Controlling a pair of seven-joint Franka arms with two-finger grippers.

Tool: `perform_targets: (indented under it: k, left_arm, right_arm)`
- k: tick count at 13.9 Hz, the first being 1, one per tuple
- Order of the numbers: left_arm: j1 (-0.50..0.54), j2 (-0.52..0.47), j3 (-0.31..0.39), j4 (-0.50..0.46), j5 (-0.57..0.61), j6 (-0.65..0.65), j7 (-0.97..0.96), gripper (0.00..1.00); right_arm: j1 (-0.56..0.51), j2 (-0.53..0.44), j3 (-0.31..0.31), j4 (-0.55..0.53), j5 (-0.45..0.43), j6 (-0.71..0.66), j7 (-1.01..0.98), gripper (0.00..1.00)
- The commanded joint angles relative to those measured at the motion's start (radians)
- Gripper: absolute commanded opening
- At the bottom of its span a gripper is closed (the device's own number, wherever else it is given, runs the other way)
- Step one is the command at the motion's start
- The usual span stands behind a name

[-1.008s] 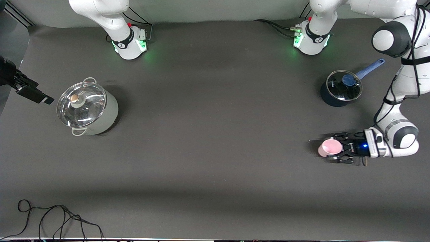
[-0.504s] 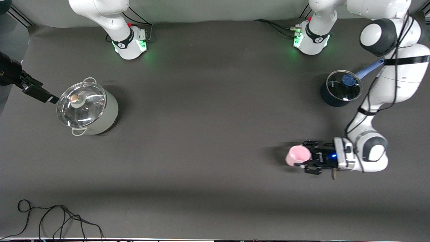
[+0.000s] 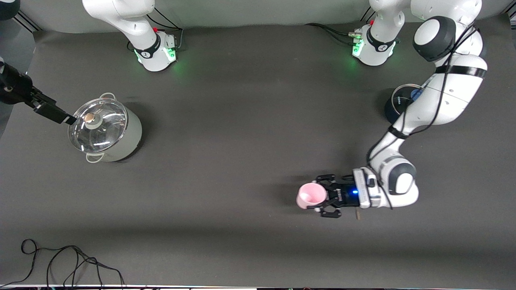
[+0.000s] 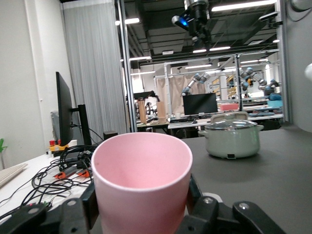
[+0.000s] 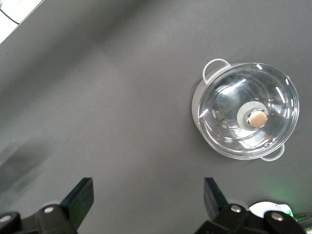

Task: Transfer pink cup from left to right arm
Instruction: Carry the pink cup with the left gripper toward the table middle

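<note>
The pink cup (image 3: 309, 195) is held upright in my left gripper (image 3: 320, 196), whose black linked fingers are shut around its wall over the table, between the middle and the left arm's end. In the left wrist view the pink cup (image 4: 141, 180) fills the foreground, with the left gripper (image 4: 142, 202) clasping both of its sides. My right gripper (image 3: 56, 114) hangs at the right arm's end of the table, beside the lidded pot's rim. The right wrist view shows the right gripper (image 5: 146, 195) open, with only bare table between its bar fingers.
A grey-green pot with a glass lid (image 3: 105, 129) stands toward the right arm's end, also seen as the pot (image 5: 246, 117) and the pot (image 4: 231, 139). A dark blue saucepan (image 3: 394, 108) is partly hidden by the left arm. A black cable (image 3: 60, 262) lies near the front edge.
My left arm has carried the pink cup toward the table's middle and slightly lower in the front view. My right gripper has edged in toward the pot's lid.
</note>
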Motion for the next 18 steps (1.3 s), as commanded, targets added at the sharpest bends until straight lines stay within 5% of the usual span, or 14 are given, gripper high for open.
perform_targets:
  k: [1,4,8,13,18]
  left_arm:
    - [-0.003,-0.016,-0.124,0.003,-0.017,0.207,-0.054,0.0]
    - [-0.042,-0.016,-0.292,0.015,-0.019,0.531,-0.117,0.0]
    - [-0.177,-0.025,-0.391,0.103,-0.019,0.841,-0.168,0.0]
    - [-0.407,-0.03,-0.393,0.304,-0.011,1.082,-0.343,0.0]
    - [-0.529,-0.054,-0.393,0.336,-0.01,1.237,-0.357,0.0]
  right_arm:
    - [0.011,0.013,-0.004,0.015,0.01,-0.004,0.021,1.0]
    - [0.044,0.033,-0.004,0.041,0.006,-0.004,0.024,1.0]
    - [0.078,0.042,-0.004,0.05,0.001,-0.004,0.024,1.0]
    - [0.126,0.085,-0.004,0.108,-0.002,-0.008,0.024,1.0]
    - [0.214,0.183,-0.004,0.269,0.001,-0.008,0.155,1.0]
